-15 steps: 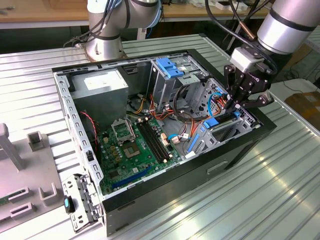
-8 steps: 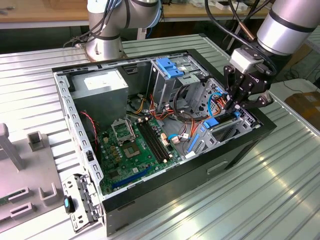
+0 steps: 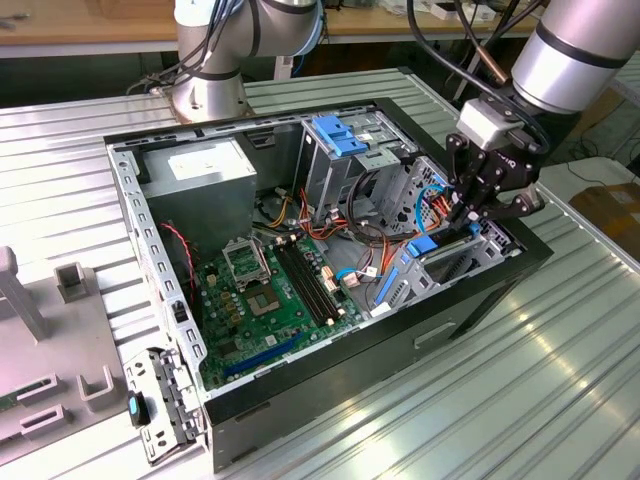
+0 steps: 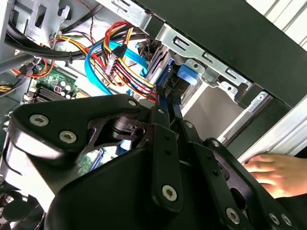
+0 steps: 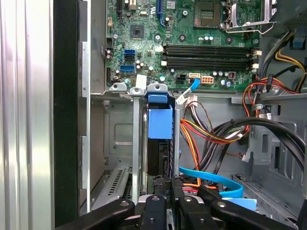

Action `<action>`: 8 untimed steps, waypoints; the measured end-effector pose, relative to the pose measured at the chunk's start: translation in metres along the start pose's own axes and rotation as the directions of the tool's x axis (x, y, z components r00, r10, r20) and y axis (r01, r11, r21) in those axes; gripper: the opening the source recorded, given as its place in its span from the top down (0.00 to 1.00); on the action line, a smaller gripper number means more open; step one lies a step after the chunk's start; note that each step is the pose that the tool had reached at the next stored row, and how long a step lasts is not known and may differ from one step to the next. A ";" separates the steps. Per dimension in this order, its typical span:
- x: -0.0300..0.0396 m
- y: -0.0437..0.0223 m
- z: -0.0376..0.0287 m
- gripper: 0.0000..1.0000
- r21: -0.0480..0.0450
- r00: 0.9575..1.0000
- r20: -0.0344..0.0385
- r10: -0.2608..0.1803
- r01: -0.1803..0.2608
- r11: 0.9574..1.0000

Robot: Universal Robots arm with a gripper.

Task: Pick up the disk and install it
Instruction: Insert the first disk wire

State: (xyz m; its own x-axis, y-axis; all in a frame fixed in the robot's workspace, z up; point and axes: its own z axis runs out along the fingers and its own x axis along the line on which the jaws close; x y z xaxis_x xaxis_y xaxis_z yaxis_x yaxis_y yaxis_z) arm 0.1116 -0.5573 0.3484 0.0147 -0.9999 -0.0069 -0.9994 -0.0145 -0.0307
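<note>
Now hand point(image 3: 466, 222) nearly closed, pinching disk point(image 5: 159, 143) by its edge, inside PC case point(image 3: 300, 395).

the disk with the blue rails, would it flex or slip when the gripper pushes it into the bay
The disk looks like a rigid dark slab, so it probably won't flex. Its blue plastic rails look smooth, so they may slide easily along the metal bay. It stands on edge between thin guides, so an off-axis push from the gripper could probably jam it.

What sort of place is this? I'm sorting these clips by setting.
Likely a robotics lab bench: an open computer case on a ribbed metal table, with the gripper at the disk.
</note>
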 end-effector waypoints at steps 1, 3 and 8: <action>0.0001 0.0000 0.0003 0.84 0.000 1.000 0.000 0.000 0.000 1.000; 0.0002 0.0001 0.0011 0.84 0.000 1.000 0.000 0.000 0.000 1.000; 0.0002 0.0001 0.0035 0.84 0.000 1.000 0.000 0.000 0.000 1.000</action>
State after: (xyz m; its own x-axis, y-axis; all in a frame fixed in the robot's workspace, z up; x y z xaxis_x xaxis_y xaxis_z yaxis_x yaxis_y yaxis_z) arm 0.1116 -0.5575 0.3449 0.0145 -0.9999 -0.0067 -0.9994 -0.0142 -0.0303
